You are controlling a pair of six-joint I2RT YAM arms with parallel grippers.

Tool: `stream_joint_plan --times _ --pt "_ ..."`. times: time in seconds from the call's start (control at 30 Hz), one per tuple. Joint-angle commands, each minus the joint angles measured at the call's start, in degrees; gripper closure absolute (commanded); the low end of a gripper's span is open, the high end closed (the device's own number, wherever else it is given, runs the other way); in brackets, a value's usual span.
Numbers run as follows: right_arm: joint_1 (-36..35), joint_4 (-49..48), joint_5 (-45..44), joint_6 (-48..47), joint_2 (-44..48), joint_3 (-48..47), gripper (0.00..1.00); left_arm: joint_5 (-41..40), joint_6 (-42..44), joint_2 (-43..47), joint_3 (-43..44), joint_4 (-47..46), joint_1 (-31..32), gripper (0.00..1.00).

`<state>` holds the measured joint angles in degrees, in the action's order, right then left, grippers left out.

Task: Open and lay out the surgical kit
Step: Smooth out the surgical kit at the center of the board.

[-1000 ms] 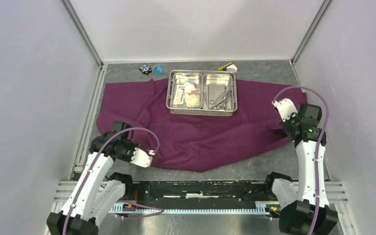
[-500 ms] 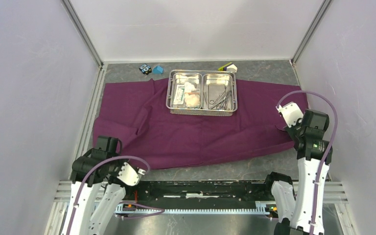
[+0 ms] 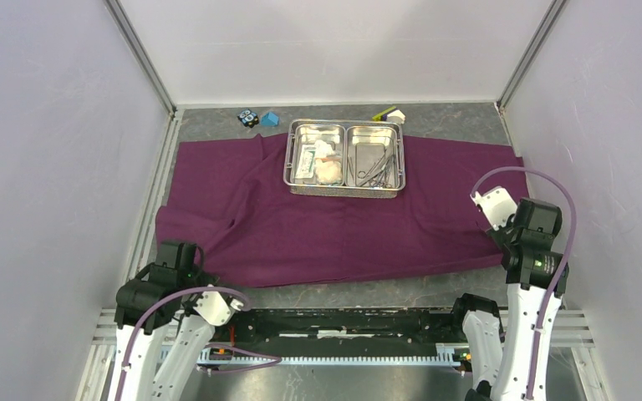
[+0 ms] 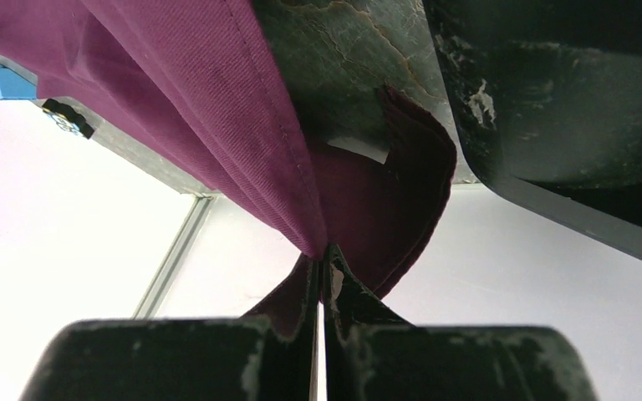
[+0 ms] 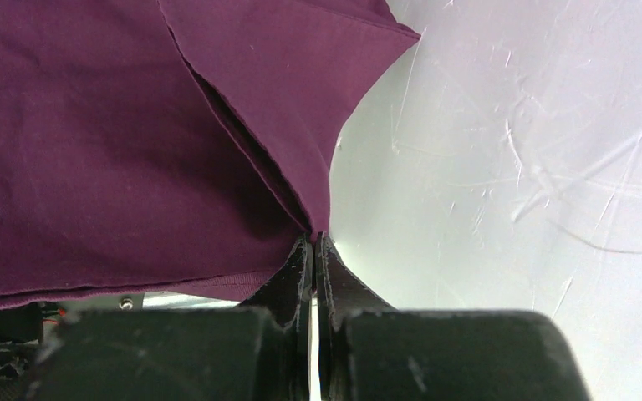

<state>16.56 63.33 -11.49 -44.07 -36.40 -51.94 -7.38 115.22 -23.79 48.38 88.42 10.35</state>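
Observation:
The dark-purple cloth wrap [image 3: 343, 234] lies spread across the table. The steel two-compartment tray [image 3: 288, 159] stands on its far part. White gauze wads [image 3: 328, 171] and a flat white packet [image 3: 307, 159] are in the left compartment, and steel clamps [image 3: 376, 170] in the right. My left gripper [image 3: 167, 249] is shut on the cloth's near-left corner, seen in the left wrist view [image 4: 322, 251] with cloth [image 4: 217, 100] pinched. My right gripper [image 3: 510, 242] is shut on the near-right corner [image 5: 313, 238], and the cloth [image 5: 92, 125] fans out from it.
A black block [image 3: 248, 118] and a blue block [image 3: 270, 119] sit at the back, left of the tray. A yellow-purple-white block [image 3: 389, 113] sits behind the tray. Grey walls close both sides. A black rail [image 3: 343, 322] runs along the near edge.
Both arms have drawn back toward the near edge and outward with the cloth corners. The cloth's near pointed flap has been pulled into a nearly straight edge.

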Motion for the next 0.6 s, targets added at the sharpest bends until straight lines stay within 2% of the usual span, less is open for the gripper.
stream_joint_plan --times 0.0,0.3,0.57 --pt "0.1 1.9 -3.3 -1.3 0.9 -1.2 1.00 -0.9 6.4 -0.2 0.8 6.0 -0.2 0.98" --pt "0.1 6.7 -5.9 -2.0 3.7 -4.3 1.00 0.2 16.8 -2.1 3.5 5.9 -0.2 0.98" --pt "0.1 8.6 -11.8 -4.0 6.3 -6.7 1.00 0.9 28.5 1.6 3.3 6.0 -0.2 0.98"
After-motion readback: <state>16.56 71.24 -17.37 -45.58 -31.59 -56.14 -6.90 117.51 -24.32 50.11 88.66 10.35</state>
